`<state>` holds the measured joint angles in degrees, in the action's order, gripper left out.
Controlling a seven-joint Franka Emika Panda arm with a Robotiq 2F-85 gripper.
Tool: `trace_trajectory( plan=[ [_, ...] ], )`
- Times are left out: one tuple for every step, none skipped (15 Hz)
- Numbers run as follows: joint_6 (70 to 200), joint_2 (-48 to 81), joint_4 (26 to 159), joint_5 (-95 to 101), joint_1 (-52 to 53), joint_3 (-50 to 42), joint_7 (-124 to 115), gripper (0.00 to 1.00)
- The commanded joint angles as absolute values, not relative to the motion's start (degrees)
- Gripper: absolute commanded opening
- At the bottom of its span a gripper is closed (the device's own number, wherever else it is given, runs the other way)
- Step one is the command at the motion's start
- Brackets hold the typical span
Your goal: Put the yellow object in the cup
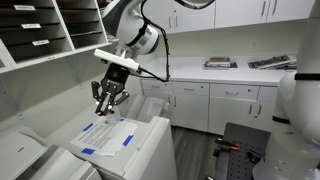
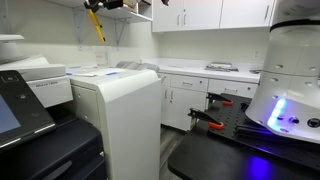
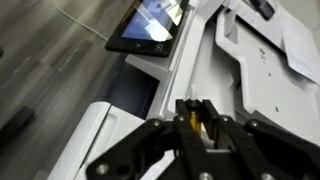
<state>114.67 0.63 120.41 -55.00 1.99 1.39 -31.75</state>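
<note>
Presently pinches the yellow pencil (image 2: pixel 98 27) thinly in the gripper (image 1: pixel 106 104) above the printer top's (image 1: pixel 150 135) edge, risks slipping out or missing the cup.

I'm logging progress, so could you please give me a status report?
End effector shut on yellow object, just above white machine. Cup in view. Paper sheets lie beneath.

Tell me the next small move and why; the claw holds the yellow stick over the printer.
Probably keep the claw shut and hold the height while carrying the stick slowly over to the cup. It hangs pinched, clear above the sheets, and a cup stands on them, so line up with it before lowering.
</note>
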Motion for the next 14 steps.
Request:
trace_trajectory(
  plan=[
    [110.92, 1.68, 119.04, -64.96, 0.22, -0.07, -31.65, 0.05],
    [110.65, 1.77, 118.99, -68.03, -0.2, -0.52, -31.55, 0.05],
    [110.27, 2.08, 118.84, -71.3, -0.7, -1.0, -31.28, 0.05],
    [110.24, 2.26, 118.7, -74.46, -1.16, -1.39, -31.23, 0.05],
    [111.15, 2.39, 118.87, -77.68, -1.36, -1.58, -31.08, 0.05],
    [111.2, 2.87, 118.76, -80.2, -1.69, -1.94, -30.39, 0.05],
    [111.55, 3.41, 118.59, -81.88, -1.98, -2.16, -30.01, 0.05],
    [111.5, 4.03, 118.22, -82.9, -2.37, -2.49, -29.66, 0.05],
    [111.52, 4.86, 117.98, -84.2, -2.64, -2.77, -28.99, 0.05],
    [111.3, 5.85, 117.56, -85.39, -2.94, -3.1, -28.39, 0.05],
    [110.89, 6.9, 117.04, -86.43, -3.27, -3.38, -26.82, 0.05],
    [110.39, 7.89, 116.52, -87.34, -3.62, -3.57, -25.34, 0.05],
    [110.07, 8.9, 115.85, -88.12, -3.95, -3.68, -24.11, 0.05],
    [109.57, 10.01, 115.18, -88.72, -4.21, -3.83, -23.27, 0.05]
  ],
)
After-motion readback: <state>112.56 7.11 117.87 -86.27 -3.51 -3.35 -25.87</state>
